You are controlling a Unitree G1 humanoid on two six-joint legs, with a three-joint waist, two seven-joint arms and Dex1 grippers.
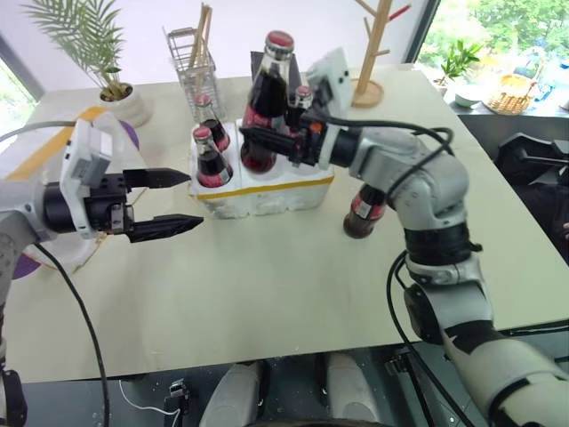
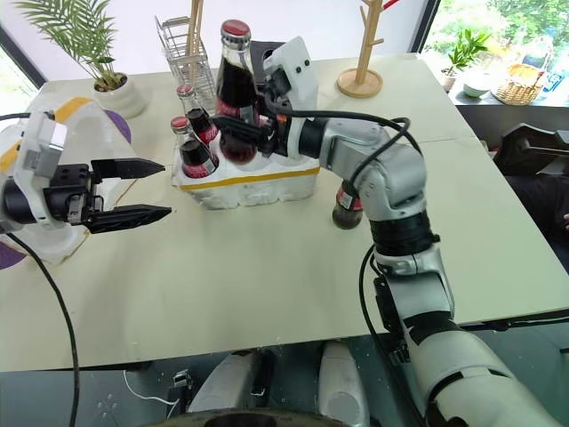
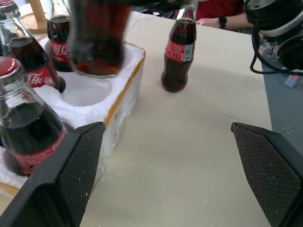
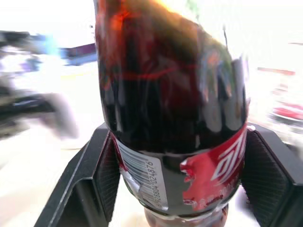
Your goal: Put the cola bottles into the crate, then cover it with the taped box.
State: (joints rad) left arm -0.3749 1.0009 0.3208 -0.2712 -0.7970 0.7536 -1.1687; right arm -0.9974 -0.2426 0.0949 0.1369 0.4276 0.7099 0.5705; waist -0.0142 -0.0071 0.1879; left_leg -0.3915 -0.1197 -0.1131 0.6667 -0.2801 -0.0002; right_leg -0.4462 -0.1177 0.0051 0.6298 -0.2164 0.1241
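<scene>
Bottle over the crate

My right gripper (image 1: 267, 142) is clamped on a bottle (image 1: 267, 93), upright above an empty well so it drops straight into the crate (image 1: 267, 197); my left gripper (image 1: 164, 202), at its nine o'clock, waits apart.

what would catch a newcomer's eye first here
The right gripper holds a cola bottle above the white foam crate, where other bottles already stand. The left gripper hangs open beside the crate, and one bottle waits on the table.
</scene>
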